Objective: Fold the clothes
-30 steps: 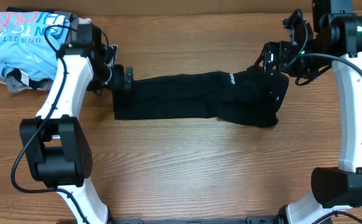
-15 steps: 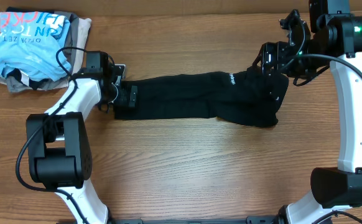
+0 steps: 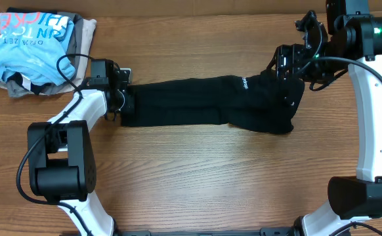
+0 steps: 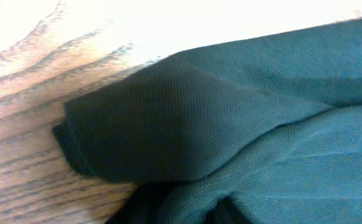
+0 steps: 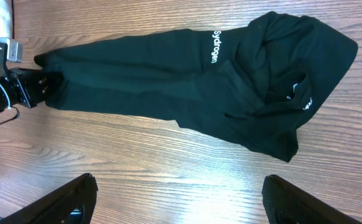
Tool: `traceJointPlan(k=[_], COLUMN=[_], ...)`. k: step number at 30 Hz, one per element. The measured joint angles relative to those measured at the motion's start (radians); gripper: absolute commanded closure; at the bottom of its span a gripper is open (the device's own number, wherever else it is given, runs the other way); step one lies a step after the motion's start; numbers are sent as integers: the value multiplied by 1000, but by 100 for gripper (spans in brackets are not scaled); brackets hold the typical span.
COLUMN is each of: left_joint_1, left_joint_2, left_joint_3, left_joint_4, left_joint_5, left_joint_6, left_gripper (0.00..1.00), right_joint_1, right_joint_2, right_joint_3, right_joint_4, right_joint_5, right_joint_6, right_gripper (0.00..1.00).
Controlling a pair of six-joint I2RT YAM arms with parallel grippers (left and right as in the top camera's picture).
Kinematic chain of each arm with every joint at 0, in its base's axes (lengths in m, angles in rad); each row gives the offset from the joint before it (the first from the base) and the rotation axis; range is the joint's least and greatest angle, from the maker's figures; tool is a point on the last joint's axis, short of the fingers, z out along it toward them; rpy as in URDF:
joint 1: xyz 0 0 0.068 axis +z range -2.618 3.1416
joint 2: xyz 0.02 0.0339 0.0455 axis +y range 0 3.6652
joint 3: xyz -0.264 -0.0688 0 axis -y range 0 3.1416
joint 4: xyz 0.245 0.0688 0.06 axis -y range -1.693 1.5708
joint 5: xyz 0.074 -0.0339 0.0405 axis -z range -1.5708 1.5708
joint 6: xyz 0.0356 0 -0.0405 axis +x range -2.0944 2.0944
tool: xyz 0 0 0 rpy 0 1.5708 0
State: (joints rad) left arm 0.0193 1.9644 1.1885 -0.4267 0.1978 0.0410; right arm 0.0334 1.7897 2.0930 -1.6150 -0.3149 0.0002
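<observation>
The clothes (image 3: 197, 101) are a black shirt lying in a long rumpled band across the table, with white lettering near its right end (image 5: 216, 46). My left gripper (image 3: 127, 101) sits at the band's left end, shut on the fabric there. In the left wrist view dark cloth (image 4: 231, 124) fills much of the frame and bunches toward the bottom, hiding the fingers. My right gripper (image 3: 287, 63) hovers over the bunched right end. It is open, its fingertips (image 5: 75, 190) wide apart with nothing between them.
A pile of other garments, a light blue lettered shirt (image 3: 27, 46) on top, lies at the back left corner. The left arm's base (image 3: 128, 233) and the right arm's base (image 3: 361, 193) stand near the front edge.
My left gripper came down onto the shirt's left end and closed on the fabric. The right arm and the shirt's right end stayed put.
</observation>
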Motion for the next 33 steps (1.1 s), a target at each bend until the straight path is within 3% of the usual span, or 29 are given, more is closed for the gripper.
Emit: traceJointPlan(k=[6, 10, 15, 20, 27, 33], left_joint_1=[10, 44, 131, 151, 146, 145], left_joint_2=[0, 0, 2, 2, 2, 2], left_joint_3=[11, 59, 217, 399, 460, 541], left_joint_4=[-43, -209, -465, -592, -662, -741], left_joint_5=[9, 16, 2, -7, -7, -7], left_joint_6=[-40, -50, -47, -8, 4, 11], left_gripper=[96, 96, 96, 96, 96, 96], right_joint_1=[0, 0, 0, 0, 0, 0], right_joint_2=[0, -1, 0, 3, 5, 5], right_joint_3=[-2, -41, -226, -479, -752, -930], right_joint_4=[8, 60, 204, 457, 770, 941], right_joint_5=[0, -2, -25, -54, -73, -54], right_joint_6=[1, 9, 23, 56, 130, 203], right_gripper=[26, 57, 96, 96, 96, 96])
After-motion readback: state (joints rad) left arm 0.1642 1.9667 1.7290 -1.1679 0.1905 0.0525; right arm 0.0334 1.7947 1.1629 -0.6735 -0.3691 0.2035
